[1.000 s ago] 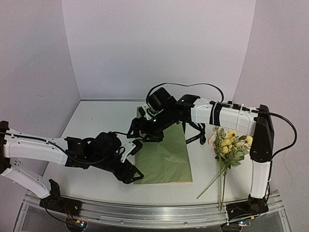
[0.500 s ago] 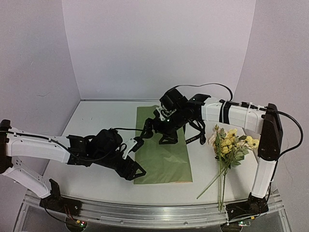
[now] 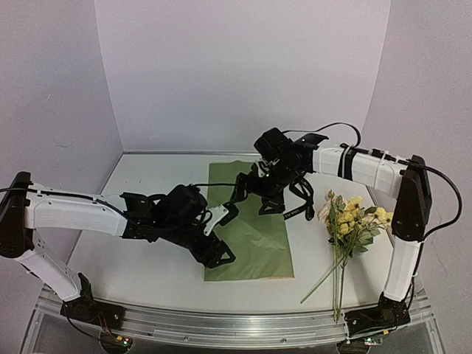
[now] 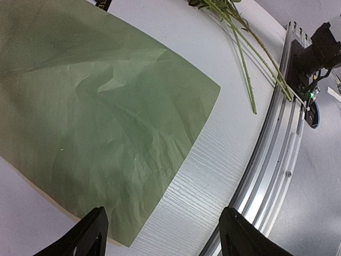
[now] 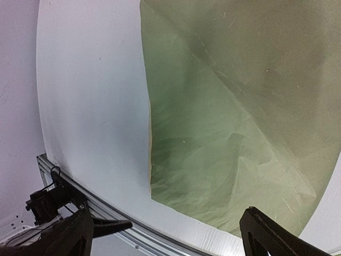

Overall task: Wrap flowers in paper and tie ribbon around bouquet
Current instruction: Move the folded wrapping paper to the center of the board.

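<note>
The olive-green paper lies flat in the middle of the table, creased, with nothing on it. It also shows in both wrist views. The flowers lie to its right, blossoms toward the back and long stems toward the front rail. A short stretch of the black ribbon shows by the paper's far right edge. My left gripper hovers open over the paper's near left corner. My right gripper hangs open over the paper's far part, holding nothing.
An aluminium rail runs along the table's front edge. The right arm's base stands at the rail near the stem ends. White walls close in the back and both sides.
The right gripper has lifted off the paper's far left corner, moved right and opened wider. The left gripper has moved right, over the paper's near left part.
</note>
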`<control>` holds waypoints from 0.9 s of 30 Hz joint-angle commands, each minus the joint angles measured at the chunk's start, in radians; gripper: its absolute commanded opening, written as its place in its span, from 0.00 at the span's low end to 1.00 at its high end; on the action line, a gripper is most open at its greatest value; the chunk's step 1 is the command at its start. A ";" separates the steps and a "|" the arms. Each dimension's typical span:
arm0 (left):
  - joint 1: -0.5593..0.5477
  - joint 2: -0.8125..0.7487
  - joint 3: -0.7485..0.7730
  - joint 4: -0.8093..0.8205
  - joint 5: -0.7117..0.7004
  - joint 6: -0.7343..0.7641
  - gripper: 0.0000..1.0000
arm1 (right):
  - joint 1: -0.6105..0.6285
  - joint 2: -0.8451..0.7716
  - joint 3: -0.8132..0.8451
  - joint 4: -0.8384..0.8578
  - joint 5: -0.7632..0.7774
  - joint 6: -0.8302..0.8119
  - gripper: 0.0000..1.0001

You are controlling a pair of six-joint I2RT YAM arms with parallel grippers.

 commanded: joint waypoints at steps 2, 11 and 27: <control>-0.050 0.060 0.103 -0.081 -0.028 0.100 0.75 | 0.002 0.066 0.093 -0.081 0.061 0.018 0.98; -0.071 0.004 0.045 -0.021 -0.036 0.069 0.78 | -0.007 0.122 0.202 -0.159 0.143 0.006 0.98; 0.148 -0.061 -0.147 0.167 0.117 -0.313 0.74 | -0.058 -0.076 -0.201 -0.112 0.162 -0.099 0.98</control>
